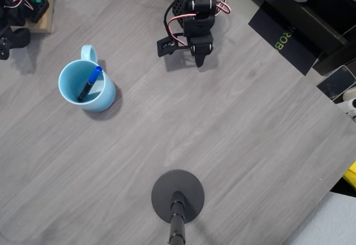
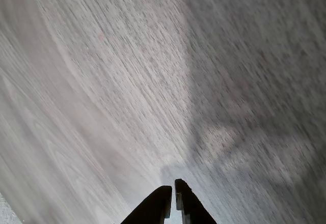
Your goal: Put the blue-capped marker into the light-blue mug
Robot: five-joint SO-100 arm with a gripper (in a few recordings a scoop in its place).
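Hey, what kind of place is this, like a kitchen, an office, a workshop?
Most likely a hobby or lab robotics bench indoors, not a kitchen. A small black arm with exposed red and white wires sits on a grey wood-grain table, a round black stand base rises near the edge, and a mug holds a marker.

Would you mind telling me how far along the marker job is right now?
It looks done: the blue-capped marker stands tilted inside the light-blue mug, cap up near the rim. Nothing is in hand; the gripper sits apart from the mug over bare table, fingers closed and empty in the wrist view. Nothing appears left.
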